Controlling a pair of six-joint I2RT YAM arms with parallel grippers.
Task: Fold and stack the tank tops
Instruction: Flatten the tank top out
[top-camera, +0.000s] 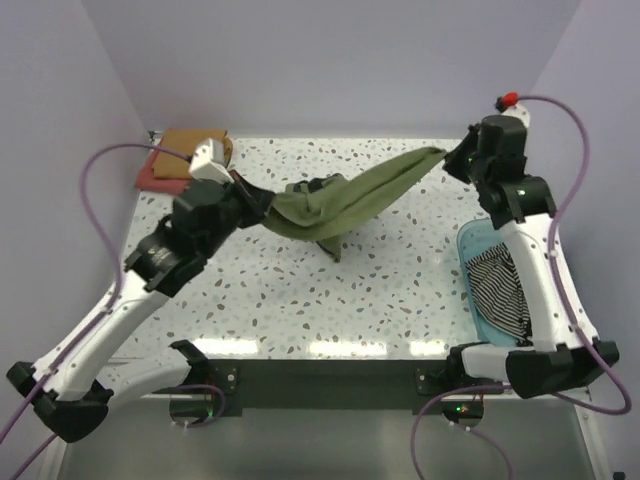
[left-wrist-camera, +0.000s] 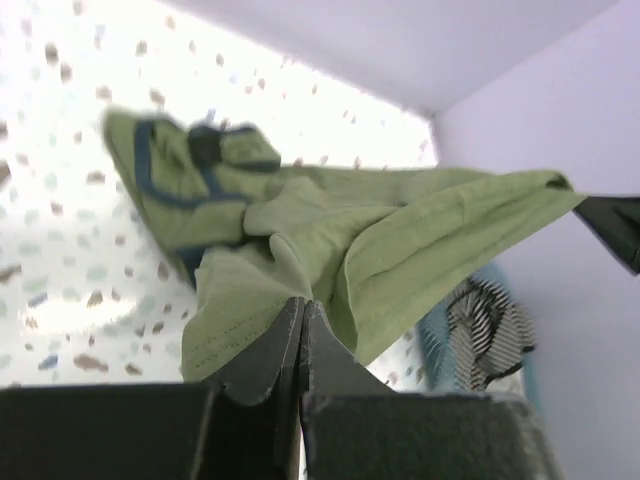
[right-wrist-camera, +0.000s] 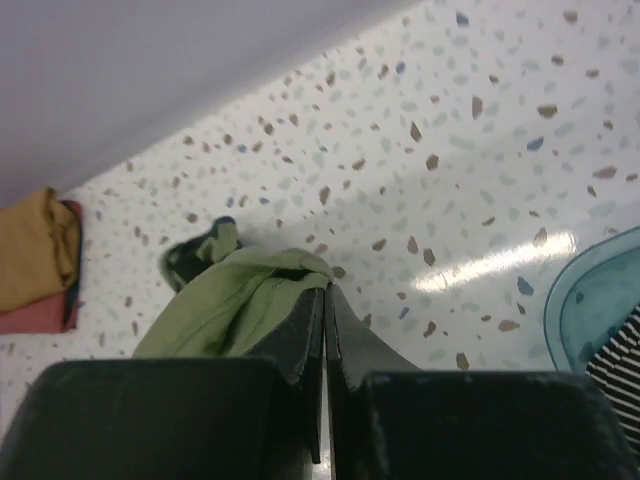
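Olive tank top (top-camera: 350, 205) unfolded, your left fingers (left-wrist-camera: 265, 355) and right fingers (right-wrist-camera: 295, 335) clamped on it — mustard top (top-camera: 185, 150) and red top (top-camera: 148, 180) lie folded, striped top (top-camera: 505, 290) waits in basket (top-camera: 465, 240).

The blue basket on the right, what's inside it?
A black-and-white striped tank top lies bunched in the blue basket. The right arm crosses its right side, so anything under the arm or beneath the cloth is hidden.

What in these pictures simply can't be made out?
- Olive green cloth tank top: bunched folds hide its front, every view.
- Black-and-white striped top in the translucent blue plastic basket: right arm covers part, top view.
- Folded mustard top and red top: cut by left edge, right wrist view.
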